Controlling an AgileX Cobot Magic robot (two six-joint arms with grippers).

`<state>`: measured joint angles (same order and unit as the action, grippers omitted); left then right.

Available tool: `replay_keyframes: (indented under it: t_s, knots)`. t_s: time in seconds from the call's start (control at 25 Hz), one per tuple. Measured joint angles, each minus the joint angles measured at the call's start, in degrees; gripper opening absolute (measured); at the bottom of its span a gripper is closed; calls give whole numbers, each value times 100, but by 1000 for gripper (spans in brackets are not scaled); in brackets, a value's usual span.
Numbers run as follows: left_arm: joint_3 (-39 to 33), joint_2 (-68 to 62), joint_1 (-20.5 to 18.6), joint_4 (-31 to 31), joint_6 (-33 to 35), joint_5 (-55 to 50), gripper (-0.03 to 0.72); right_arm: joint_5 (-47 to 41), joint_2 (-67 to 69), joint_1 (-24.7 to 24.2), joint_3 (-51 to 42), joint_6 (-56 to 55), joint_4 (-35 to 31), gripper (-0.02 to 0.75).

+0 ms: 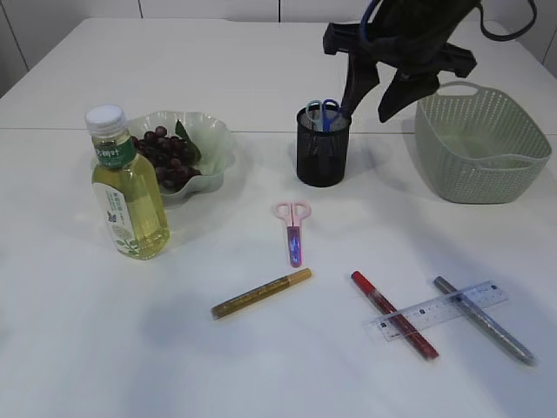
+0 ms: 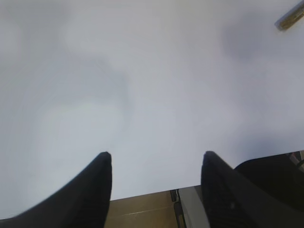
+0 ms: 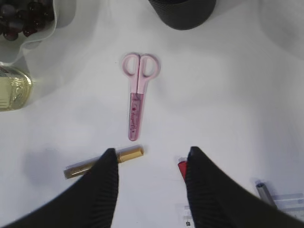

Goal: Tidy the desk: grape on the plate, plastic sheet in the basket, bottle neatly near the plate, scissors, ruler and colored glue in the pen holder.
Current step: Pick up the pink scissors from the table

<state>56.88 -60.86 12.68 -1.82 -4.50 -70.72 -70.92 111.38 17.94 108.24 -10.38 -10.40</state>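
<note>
Dark grapes [image 1: 165,150] lie on the pale green plate [image 1: 218,139], and the yellow bottle [image 1: 129,187] stands upright just in front of it. Blue-handled scissors [image 1: 322,110] stick out of the black mesh pen holder [image 1: 323,152]. On the table lie pink scissors [image 1: 293,228] [image 3: 137,95], a gold glue pen [image 1: 261,293] [image 3: 128,155], a red glue pen [image 1: 393,315], a silver pen [image 1: 485,320] and a clear ruler [image 1: 438,305]. High above the table in front of the holder, my right gripper [image 1: 367,111] [image 3: 151,154] is open and empty. My left gripper [image 2: 156,156] is open over the table's near edge. No plastic sheet shows.
A green woven basket [image 1: 481,144] stands at the right rear, close to my right arm. The ruler lies across the red and silver pens. Past the table's front edge, the left wrist view shows brown floor.
</note>
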Motion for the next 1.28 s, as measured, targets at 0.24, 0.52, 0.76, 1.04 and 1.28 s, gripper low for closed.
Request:
replay_keyframes:
  t_s: [0.24, 0.52, 0.76, 1.04, 1.28]
  knots:
    - [0, 0, 0, 36, 0, -18, 435, -13, 34, 124, 0, -50, -236, 419]
    - [0, 0, 0, 121, 0, -27, 435, -36, 258, 302, 164, -563, 57, 418]
    - [0, 0, 0, 182, 0, -27, 435, -36, 1420, 943, 1176, -1006, 391, 419]
    - [0, 0, 11, 182, 0, -31, 435, -36, 2255, 1017, 1570, -1095, 463, 419]
    - [0, 0, 11, 182, 0, -31, 435, -25, 2442, 1017, 1603, -1108, 846, 418]
